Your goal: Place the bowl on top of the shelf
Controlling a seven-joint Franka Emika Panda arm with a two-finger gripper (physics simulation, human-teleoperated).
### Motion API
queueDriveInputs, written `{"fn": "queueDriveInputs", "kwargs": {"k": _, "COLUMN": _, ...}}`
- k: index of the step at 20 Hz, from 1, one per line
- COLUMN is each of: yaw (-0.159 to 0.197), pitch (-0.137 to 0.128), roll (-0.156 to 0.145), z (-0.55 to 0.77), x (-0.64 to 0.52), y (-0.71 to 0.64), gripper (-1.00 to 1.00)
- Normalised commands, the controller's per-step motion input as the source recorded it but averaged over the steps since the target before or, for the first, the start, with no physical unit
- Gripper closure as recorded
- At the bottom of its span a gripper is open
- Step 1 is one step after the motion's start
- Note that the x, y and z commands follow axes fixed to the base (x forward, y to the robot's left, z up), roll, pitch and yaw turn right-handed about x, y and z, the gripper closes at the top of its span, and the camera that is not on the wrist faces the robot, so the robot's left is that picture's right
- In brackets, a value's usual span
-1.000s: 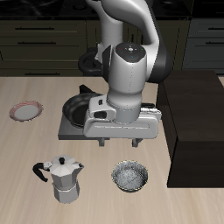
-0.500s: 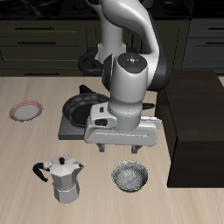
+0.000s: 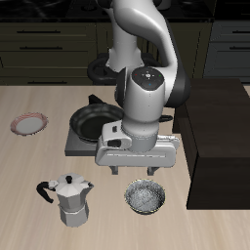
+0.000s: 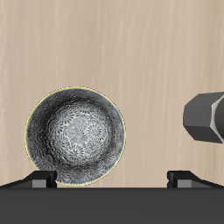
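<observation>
1. We see the small round silvery-grey bowl (image 3: 145, 197) with its mottled white inside sitting upright on the light wooden table (image 3: 29, 171), near the front edge.
2. Our two-finger gripper (image 3: 139, 178) hangs just above the bowl, fingers spread apart, holding nothing.
3. The large dark brown box-shaped shelf (image 3: 217, 137) stands at the bowl's two o'clock.
4. A silver moka pot (image 3: 68, 200) stands at the bowl's nine o'clock.

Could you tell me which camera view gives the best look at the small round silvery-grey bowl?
The wrist view: the small round silvery-grey bowl appears large and unobstructed, its mottled white inside clear. In the exterior view the bowl is small, just below the gripper, on the light wooden table.
</observation>
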Motion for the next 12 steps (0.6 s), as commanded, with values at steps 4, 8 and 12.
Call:
{"fn": "queueDriveInputs", "kwargs": {"k": 4, "yaw": -0.001, "pitch": 0.002, "roll": 0.002, "z": -0.07, "x": 0.01, "y": -0.07, "gripper": -1.00}}
{"fn": "queueDriveInputs", "kwargs": {"k": 8, "yaw": -0.010, "pitch": 0.018, "roll": -0.007, "z": -0.18, "x": 0.03, "y": -0.01, "gripper": -1.00}}
{"fn": "queueDriveInputs", "kwargs": {"k": 12, "yaw": 0.007, "pitch": 0.024, "roll": 0.001, "z": -0.23, "x": 0.00, "y": 0.05, "gripper": -1.00}}
